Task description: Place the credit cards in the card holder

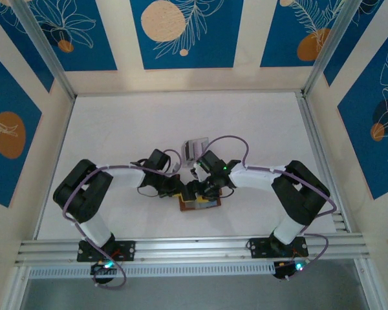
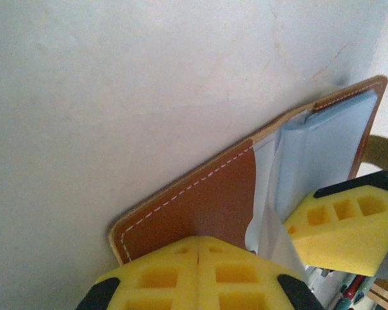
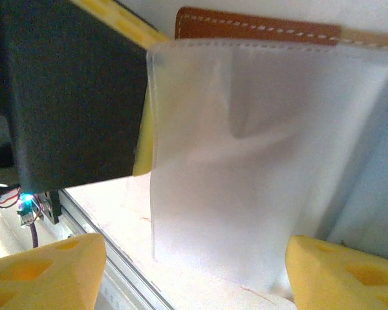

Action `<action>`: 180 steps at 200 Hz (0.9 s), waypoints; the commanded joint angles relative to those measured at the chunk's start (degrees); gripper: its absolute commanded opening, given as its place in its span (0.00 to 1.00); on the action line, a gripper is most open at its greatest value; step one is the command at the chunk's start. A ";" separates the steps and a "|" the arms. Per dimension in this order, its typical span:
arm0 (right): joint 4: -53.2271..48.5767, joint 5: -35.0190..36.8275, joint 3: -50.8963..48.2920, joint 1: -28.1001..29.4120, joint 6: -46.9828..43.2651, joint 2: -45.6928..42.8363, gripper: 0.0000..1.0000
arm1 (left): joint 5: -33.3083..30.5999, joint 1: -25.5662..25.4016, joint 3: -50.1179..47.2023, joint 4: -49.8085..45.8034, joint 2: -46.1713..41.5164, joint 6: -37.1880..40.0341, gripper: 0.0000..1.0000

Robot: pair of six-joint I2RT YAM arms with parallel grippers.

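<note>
The card holder (image 1: 199,204), a brown leather wallet, lies open on the white table between both arms. My left gripper (image 2: 199,253) is shut, its yellow tips pressed against the brown flap (image 2: 207,200). Whether leather is pinched between them I cannot tell. The bluish-grey inner pocket (image 2: 323,145) stands up beside it. My right gripper (image 3: 194,274) is open wide, one finger on each side of a pale translucent pocket sheet (image 3: 246,148) and touching neither edge. The credit cards are hidden; whether one sits inside that pale pocket I cannot tell.
A small grey slotted stand (image 1: 195,149) sits on the table just beyond the two grippers. The left gripper's black body (image 3: 71,90) is close to the right one. The aluminium rail (image 1: 194,247) runs along the near edge.
</note>
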 commanded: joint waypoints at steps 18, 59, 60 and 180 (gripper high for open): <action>-0.37 -2.25 -0.92 -0.43 1.36 0.81 0.74 | 2.83 5.20 -1.45 -0.30 -4.06 -1.01 0.06; 3.15 -4.49 -0.07 -1.11 2.83 1.47 0.73 | 4.91 8.77 1.04 -5.65 -9.61 0.90 0.10; 3.20 -4.53 -0.04 -1.03 2.90 1.50 0.72 | 4.88 8.75 1.13 -5.76 -9.67 0.98 0.11; 0.78 -1.62 2.30 0.89 -0.46 5.75 0.44 | 4.69 0.31 8.21 -6.59 -4.36 0.35 0.11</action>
